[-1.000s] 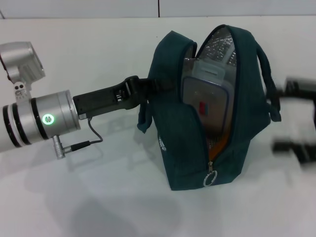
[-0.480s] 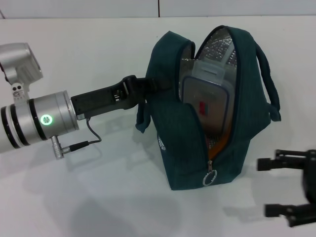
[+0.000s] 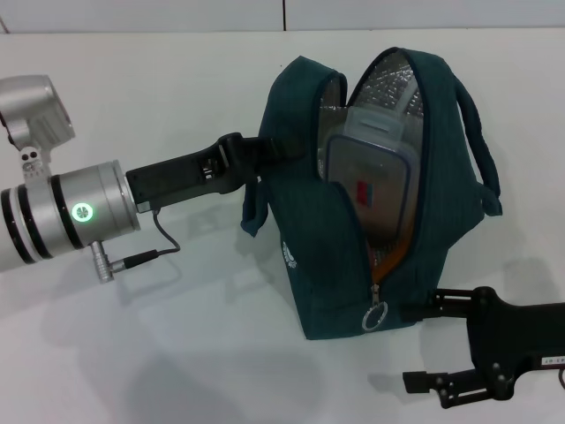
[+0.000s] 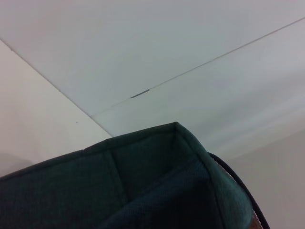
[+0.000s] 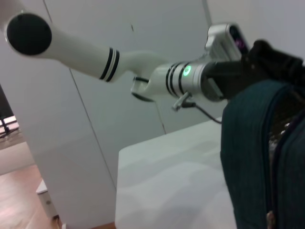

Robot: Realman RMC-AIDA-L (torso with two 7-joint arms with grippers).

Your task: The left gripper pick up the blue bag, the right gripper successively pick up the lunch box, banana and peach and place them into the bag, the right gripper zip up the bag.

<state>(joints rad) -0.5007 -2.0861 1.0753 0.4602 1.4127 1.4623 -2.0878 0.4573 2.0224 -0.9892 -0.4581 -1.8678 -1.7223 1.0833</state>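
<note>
The blue bag (image 3: 331,256) stands upright on the white table, its zipper open down the front. My left gripper (image 3: 258,152) reaches in from the left and is shut on the bag's left side. Inside the opening the lunch box (image 3: 371,181) stands on edge, its red sticker showing. Below it an orange strip, likely the banana (image 3: 395,254), peeks out. The peach is hidden. My right gripper (image 3: 413,344) is open, low at the bag's front right, close to the metal ring pull (image 3: 375,316). The right wrist view shows the bag's side (image 5: 252,152). The left wrist view shows its fabric (image 4: 143,191).
The white table (image 3: 177,353) spreads around the bag, with its far edge along the top of the head view. A black cable (image 3: 150,256) loops under the left wrist. The left arm's green ring (image 5: 185,70) shows beyond the bag in the right wrist view.
My right gripper has come down from beside the bag's right handle and moved left, to the bag's lower front corner near the zipper pull. The left arm and bag have barely shifted.
</note>
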